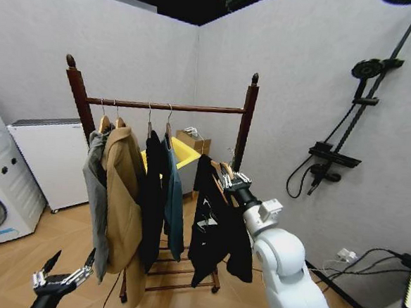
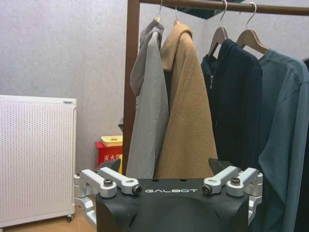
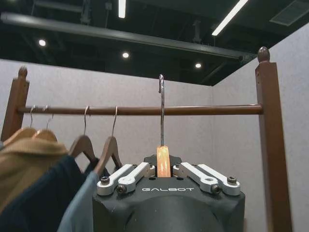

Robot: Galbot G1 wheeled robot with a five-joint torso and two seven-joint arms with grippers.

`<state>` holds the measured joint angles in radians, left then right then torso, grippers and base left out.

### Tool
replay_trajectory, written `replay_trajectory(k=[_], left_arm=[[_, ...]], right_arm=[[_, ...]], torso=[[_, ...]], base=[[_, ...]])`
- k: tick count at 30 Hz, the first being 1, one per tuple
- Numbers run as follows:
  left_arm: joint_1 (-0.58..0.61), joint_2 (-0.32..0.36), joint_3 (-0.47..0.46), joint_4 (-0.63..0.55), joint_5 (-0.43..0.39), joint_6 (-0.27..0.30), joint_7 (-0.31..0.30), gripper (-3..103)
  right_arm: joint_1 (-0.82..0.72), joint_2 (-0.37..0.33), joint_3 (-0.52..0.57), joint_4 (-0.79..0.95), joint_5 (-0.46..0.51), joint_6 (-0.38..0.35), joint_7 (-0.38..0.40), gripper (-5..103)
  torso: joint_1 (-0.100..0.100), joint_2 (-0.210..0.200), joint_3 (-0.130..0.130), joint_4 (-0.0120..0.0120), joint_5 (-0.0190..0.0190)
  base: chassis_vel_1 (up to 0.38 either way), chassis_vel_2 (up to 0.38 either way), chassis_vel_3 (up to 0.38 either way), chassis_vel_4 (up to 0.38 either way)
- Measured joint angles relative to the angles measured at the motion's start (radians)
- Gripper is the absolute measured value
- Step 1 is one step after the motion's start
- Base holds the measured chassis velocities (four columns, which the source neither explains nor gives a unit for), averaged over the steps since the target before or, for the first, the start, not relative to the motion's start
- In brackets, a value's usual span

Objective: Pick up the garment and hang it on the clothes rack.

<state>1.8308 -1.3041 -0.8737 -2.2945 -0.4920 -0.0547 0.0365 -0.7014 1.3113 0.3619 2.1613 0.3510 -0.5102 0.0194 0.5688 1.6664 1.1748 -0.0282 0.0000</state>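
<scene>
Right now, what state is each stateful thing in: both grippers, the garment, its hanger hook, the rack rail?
right gripper: shut on the hanger
garment: held up, not on the rail
hanger hook: upright, not yet hooked
clothes rack rail: carries four hung clothes
left gripper: open, low, idle

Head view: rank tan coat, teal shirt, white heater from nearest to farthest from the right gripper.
From the right gripper, holding the garment by its hanger:
1. Teal shirt, last on the rail toward the gripper.
2. Tan coat, farther along the clothes rack.
3. White heater, beyond the rack's far post, by the wall.
</scene>
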Motion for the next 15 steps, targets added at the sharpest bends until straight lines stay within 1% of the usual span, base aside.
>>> replay_trajectory(k=[1,2,3,5,9,11,12,14,15], left_arm=[[0.000,0.000,0.000,0.000,0.000,0.000,0.000,100],[0.000,0.000,0.000,0.000,0.000,0.000,0.000,100],[0.000,0.000,0.000,0.000,0.000,0.000,0.000,100],[0.000,0.000,0.000,0.000,0.000,0.000,0.000,100],[0.000,0.000,0.000,0.000,0.000,0.000,0.000,100],[0.000,0.000,0.000,0.000,0.000,0.000,0.000,100],[0.000,0.000,0.000,0.000,0.000,0.000,0.000,100],[0.000,0.000,0.000,0.000,0.000,0.000,0.000,100],[0.000,0.000,0.000,0.000,0.000,0.000,0.000,100]], right_arm=[[0.043,0.004,-0.007,-0.026,0.050,-0.014,0.015,10],[0.043,0.004,-0.007,-0.026,0.050,-0.014,0.015,10],[0.074,0.006,-0.011,-0.048,0.074,-0.022,0.020,10],[0.181,0.011,-0.035,-0.133,0.100,-0.034,0.021,10],[0.239,0.012,-0.055,-0.191,0.099,-0.044,0.021,10],[0.342,0.008,-0.093,-0.279,0.062,-0.046,0.011,10],[0.342,0.008,-0.093,-0.279,0.062,-0.046,0.011,10],[0.407,0.007,-0.122,-0.321,0.053,-0.046,0.009,10],[0.464,0.010,-0.151,-0.365,0.047,-0.048,0.008,10]], torso=[[0.000,0.000,0.000,0.0001,-0.0001],[0.000,0.000,0.000,0.0001,-0.0001],[0.000,0.000,0.000,0.0002,-0.0001],[0.000,0.000,0.000,-0.0001,-0.0001],[0.000,0.000,0.000,0.0000,0.0000],[0.000,0.000,0.000,0.0000,0.0000],[0.000,0.000,0.000,0.0000,0.0000],[0.000,0.000,0.000,-0.0002,0.0000],[0.000,0.000,0.000,-0.0001,-0.0002]], base=[[0.000,0.000,0.000,0.000],[0.000,0.000,0.000,0.000],[0.000,0.000,0.000,0.000],[0.000,0.000,0.000,0.000],[0.000,0.000,0.000,0.000],[0.000,0.000,0.000,0.000],[0.000,0.000,0.000,0.000],[0.000,0.000,0.000,0.000],[0.000,0.000,0.000,0.000]])
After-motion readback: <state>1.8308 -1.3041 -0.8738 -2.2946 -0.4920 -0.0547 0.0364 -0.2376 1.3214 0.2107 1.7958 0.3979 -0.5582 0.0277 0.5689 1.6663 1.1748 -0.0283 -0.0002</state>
